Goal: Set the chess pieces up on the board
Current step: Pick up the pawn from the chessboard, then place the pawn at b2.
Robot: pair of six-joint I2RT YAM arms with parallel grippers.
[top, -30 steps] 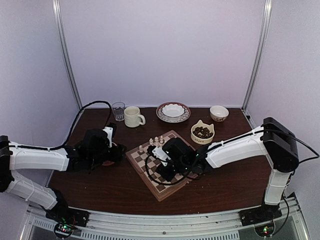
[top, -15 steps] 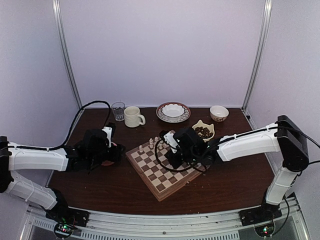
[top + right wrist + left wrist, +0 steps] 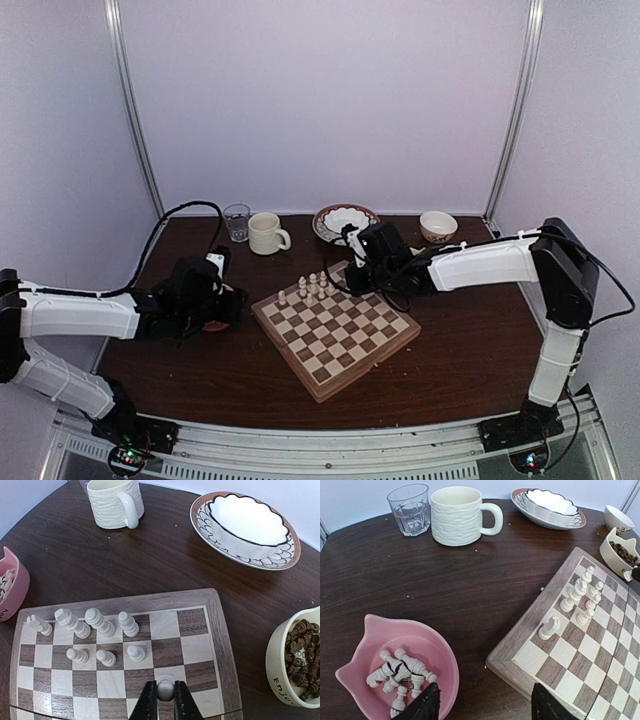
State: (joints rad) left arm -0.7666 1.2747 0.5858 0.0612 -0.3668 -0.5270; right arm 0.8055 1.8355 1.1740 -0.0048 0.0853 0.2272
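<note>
The board (image 3: 340, 340) lies at the centre of the worktop (image 3: 460, 360), and seven chess pieces (image 3: 98, 622) stand in two rows on the squares along its far left edge. The right tool (image 3: 165, 700) is positioned over the board just beside those rows, clamped narrow on one pale piece (image 3: 165, 689) whose round top shows between the fingers. The left tool (image 3: 485, 707) hangs with its jaws wide and empty at the board's left corner, between the board and a pink bowl (image 3: 427, 637) containing further pale pieces (image 3: 400, 667).
</note>
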